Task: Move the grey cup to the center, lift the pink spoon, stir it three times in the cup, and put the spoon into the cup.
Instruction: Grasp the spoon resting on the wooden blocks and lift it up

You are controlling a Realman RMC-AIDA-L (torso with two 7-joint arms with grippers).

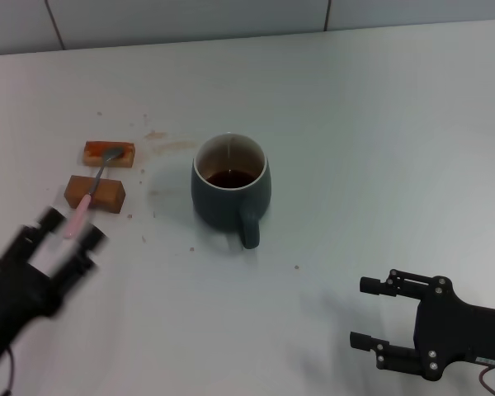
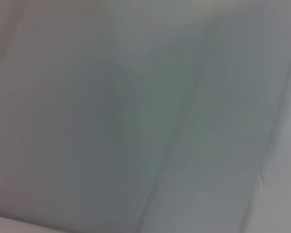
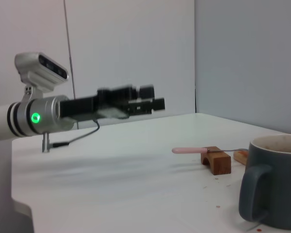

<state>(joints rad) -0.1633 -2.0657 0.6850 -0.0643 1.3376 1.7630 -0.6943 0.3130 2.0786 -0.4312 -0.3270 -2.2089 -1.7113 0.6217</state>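
The grey cup (image 1: 230, 190) stands mid-table, its handle toward me and dark liquid inside; the right wrist view shows it too (image 3: 273, 182). The pink spoon (image 1: 89, 191) lies across two orange-brown blocks at the left, its bowl on the far block; it also shows in the right wrist view (image 3: 191, 151). My left gripper (image 1: 69, 230) is open, just short of the spoon's handle end, above the table; in the right wrist view it (image 3: 148, 97) hovers in the air. My right gripper (image 1: 365, 312) is open and empty at the front right.
The two orange-brown blocks (image 1: 109, 153) (image 1: 96, 192) sit left of the cup. Brown stains (image 1: 167, 145) mark the table left of the cup. A tiled wall (image 1: 190, 16) runs along the back. The left wrist view shows only a grey blur.
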